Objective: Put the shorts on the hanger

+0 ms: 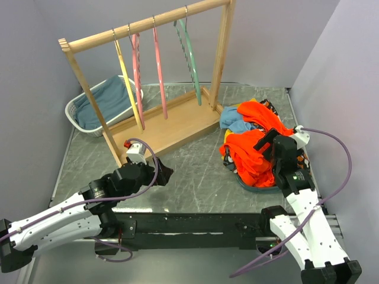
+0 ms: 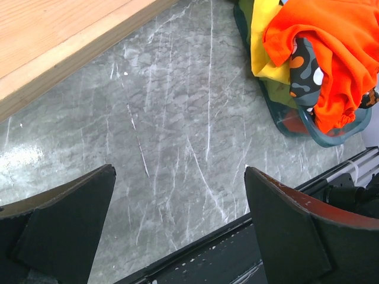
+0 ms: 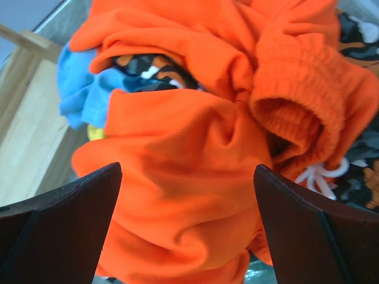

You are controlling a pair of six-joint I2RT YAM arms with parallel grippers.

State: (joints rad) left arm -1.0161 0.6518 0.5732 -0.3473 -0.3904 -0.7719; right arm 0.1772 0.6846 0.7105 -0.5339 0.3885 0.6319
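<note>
1. The shorts (image 1: 251, 155) lie crumpled in a basket (image 1: 260, 188) at the right.
2. The right gripper (image 3: 186, 174) hangs over them, jaws spread, gripping nothing.
3. The left gripper (image 2: 177, 177) gapes above the table (image 2: 177, 106).
4. The hanger (image 1: 190, 59) hangs on the rack (image 1: 148, 23).

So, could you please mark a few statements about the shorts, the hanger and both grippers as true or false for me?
1. The shorts lie crumpled at the right side of the table, not on the hanger. True.
2. The hanger lies flat on the table. False: it hangs from the wooden rack.
3. The left gripper is shut on the shorts. False: it is open over bare table, holding nothing.
4. The right gripper is open over the shorts. True.
5. The white basket holds a yellow cloth. False: it holds a blue cloth.
</note>
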